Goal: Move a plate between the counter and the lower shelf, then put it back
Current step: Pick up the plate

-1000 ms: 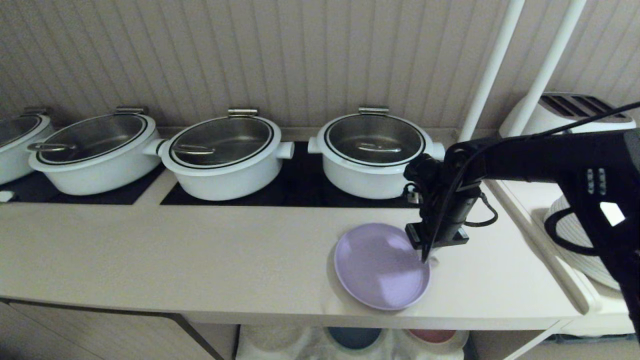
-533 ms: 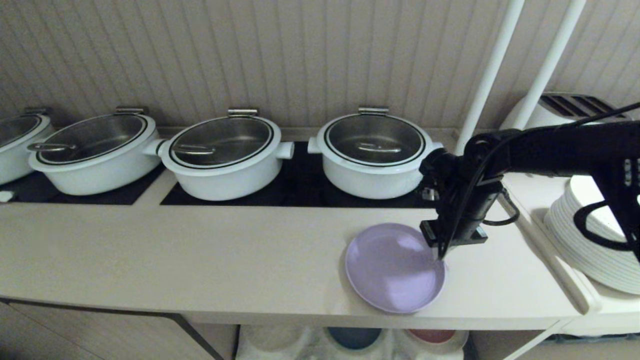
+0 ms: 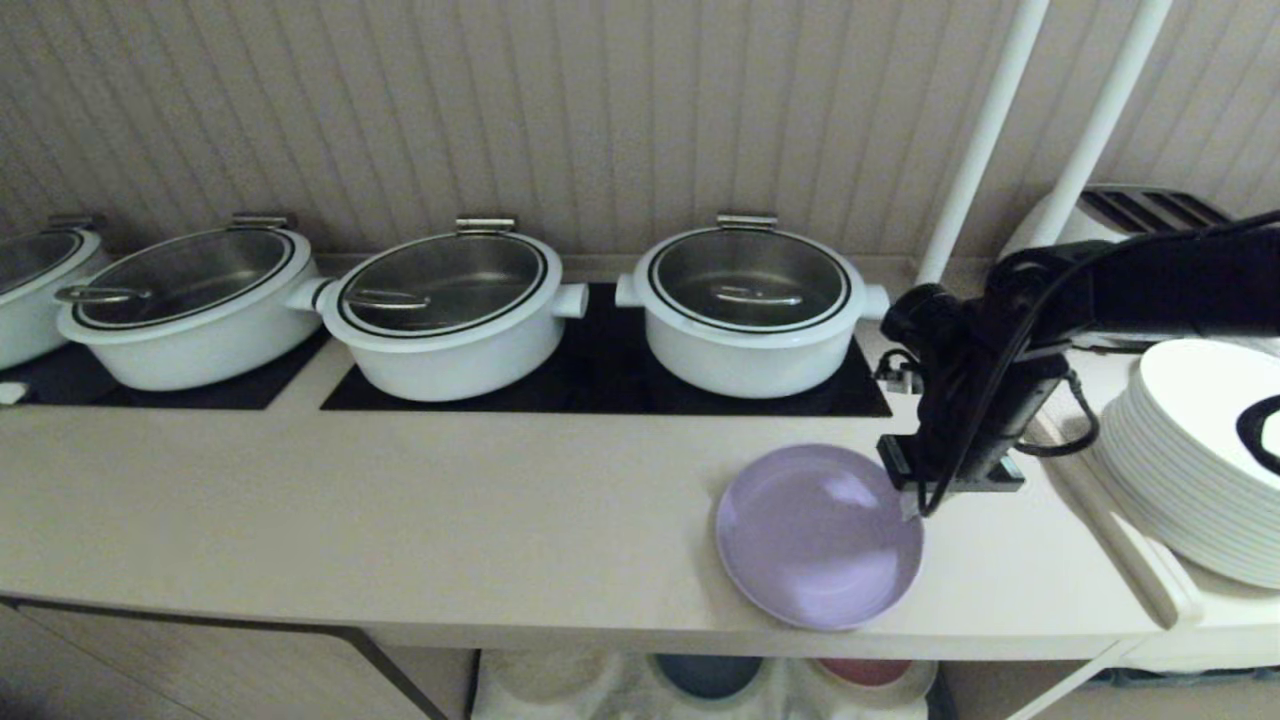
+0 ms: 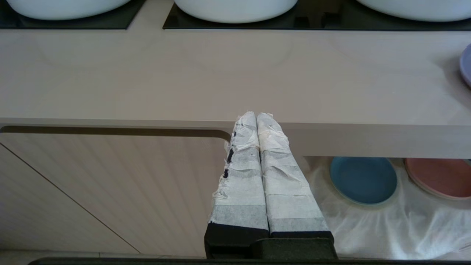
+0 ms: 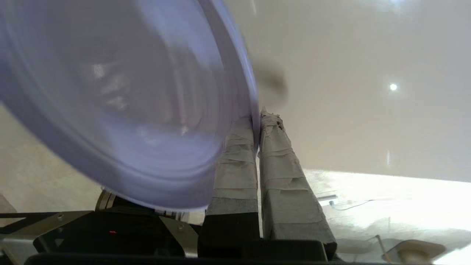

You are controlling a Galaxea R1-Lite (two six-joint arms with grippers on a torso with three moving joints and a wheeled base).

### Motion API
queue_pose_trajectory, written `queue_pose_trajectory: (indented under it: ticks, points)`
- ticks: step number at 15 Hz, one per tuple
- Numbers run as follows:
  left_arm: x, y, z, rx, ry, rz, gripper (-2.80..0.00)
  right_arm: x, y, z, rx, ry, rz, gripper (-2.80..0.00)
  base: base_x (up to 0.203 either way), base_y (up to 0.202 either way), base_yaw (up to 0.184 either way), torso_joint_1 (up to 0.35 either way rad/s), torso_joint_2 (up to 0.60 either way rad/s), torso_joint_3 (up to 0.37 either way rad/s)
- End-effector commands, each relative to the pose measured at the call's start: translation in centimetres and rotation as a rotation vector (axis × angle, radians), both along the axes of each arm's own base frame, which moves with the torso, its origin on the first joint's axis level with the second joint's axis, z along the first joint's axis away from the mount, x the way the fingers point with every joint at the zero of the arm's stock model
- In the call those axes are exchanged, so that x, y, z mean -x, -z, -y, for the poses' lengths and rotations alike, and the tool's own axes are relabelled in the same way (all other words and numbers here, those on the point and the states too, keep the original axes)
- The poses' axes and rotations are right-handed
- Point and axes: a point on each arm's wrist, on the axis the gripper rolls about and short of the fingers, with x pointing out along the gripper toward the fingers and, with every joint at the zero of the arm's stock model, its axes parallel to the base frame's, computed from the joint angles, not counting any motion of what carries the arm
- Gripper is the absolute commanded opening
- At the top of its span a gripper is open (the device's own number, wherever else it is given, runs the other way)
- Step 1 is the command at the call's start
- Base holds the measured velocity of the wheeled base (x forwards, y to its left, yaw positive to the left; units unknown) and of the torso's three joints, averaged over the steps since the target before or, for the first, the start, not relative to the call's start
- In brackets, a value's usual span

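Lavender plate (image 3: 818, 535): on table (image 3: 400, 500), front right.
Right end effector (image 3: 915, 505): clamped on plate's rim.
Left end effector (image 4: 256, 119): closed, empty, below table's edge.

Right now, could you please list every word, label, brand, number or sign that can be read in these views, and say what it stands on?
None: no readable text in any view.
The four white pots, the lavender plate and the stack of white plates bear no print.
The right gripper and left gripper carry only plain white tape.
The blue plate and pink plate are unmarked.
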Motion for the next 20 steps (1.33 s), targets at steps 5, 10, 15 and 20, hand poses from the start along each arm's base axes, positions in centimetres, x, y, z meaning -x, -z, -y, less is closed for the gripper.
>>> queue_pose_trajectory:
  ticks: [5, 10, 15, 20]
  points:
    - [0.0, 0.0, 0.0, 0.001, 0.000, 0.000, -2.80, 2.2, -1.7, 2.5, -0.026, 0.047, 0.005, -2.80, 0.000, 0.000, 0.000, 0.000, 0.00, 0.000]
    - [0.0, 0.0, 0.0, 0.001, 0.000, 0.000, -2.80, 4.0, -2.3, 3.7, -0.032, 0.068, -0.001, -2.80, 0.000, 0.000, 0.000, 0.000, 0.00, 0.000]
    - [0.0, 0.0, 0.0, 0.001, 0.000, 0.000, -2.80, 6.3, -3.0, 4.7, -0.053, 0.086, 0.026, -2.80, 0.000, 0.000, 0.000, 0.000, 0.00, 0.000]
    - [0.0, 0.0, 0.0, 0.001, 0.000, 0.000, -2.80, 9.7, -2.9, 6.0, -0.105, 0.125, 0.012, -2.80, 0.000, 0.000, 0.000, 0.000, 0.00, 0.000]
